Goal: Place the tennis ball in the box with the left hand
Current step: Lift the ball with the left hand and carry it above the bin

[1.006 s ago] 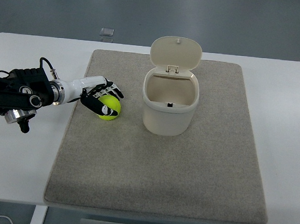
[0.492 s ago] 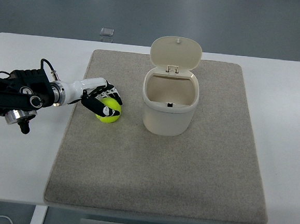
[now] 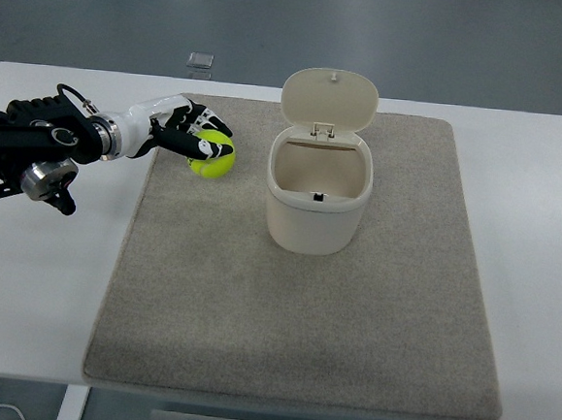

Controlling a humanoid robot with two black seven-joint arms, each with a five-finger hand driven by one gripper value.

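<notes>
1. The left hand (image 3: 185, 128) curls its fingers around the ball (image 3: 213, 155), above the mat (image 3: 293, 308).
2. The box (image 3: 318, 195) stands nearby, lid (image 3: 330, 99) open.

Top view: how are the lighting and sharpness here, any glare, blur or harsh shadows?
Top view: even, soft light, no glare; the left hand and tennis ball look sharp, no motion blur; the box casts only a faint shadow on the mat.
</notes>
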